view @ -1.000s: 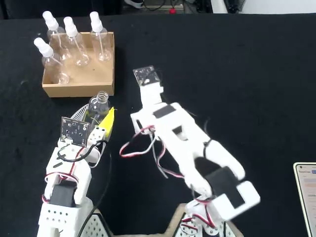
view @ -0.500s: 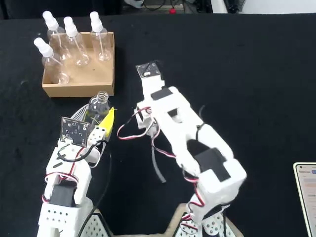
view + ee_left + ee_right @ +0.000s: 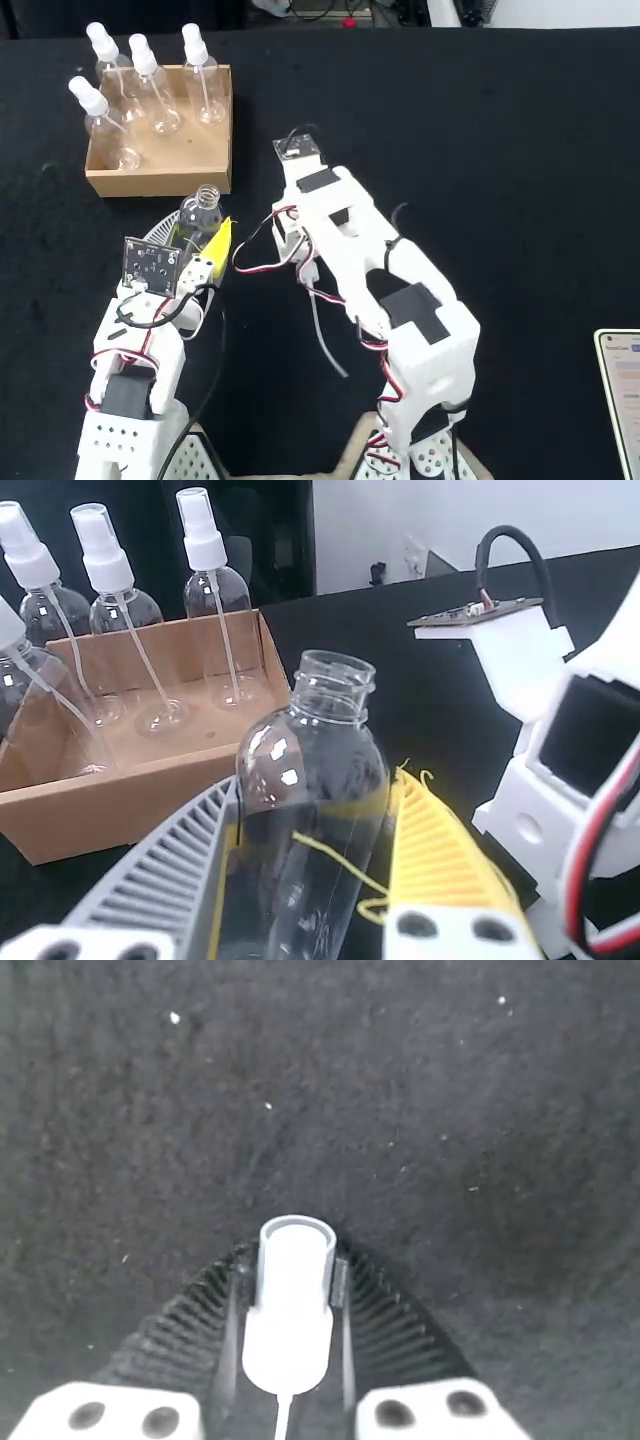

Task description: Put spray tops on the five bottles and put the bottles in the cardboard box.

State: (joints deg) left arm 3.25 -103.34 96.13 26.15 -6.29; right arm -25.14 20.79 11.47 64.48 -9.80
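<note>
My left gripper (image 3: 205,238) is shut on an open-necked clear bottle (image 3: 202,212), held upright just in front of the cardboard box (image 3: 190,160). The left wrist view shows the bottle (image 3: 312,780) between a grey finger (image 3: 165,875) and a yellow finger (image 3: 440,865). In the box (image 3: 130,790) stand several clear bottles (image 3: 150,90) with white spray tops. My right arm (image 3: 345,235) reaches over the table's middle, right of the bottle. Its gripper (image 3: 290,1260) is shut on a white spray top (image 3: 290,1305). The top's thin dip tube (image 3: 328,340) trails below the arm.
Black cloth (image 3: 500,150) covers the table. A white sheet or screen (image 3: 620,395) lies at the right edge. Red and white cables (image 3: 265,265) loop between the arms. The right arm's white body (image 3: 560,730) stands close beside the held bottle.
The right arm has drawn its elbow in and to the left, straightening up behind its wrist, and the dip tube has swung with it. The left arm and bottle have kept still.
</note>
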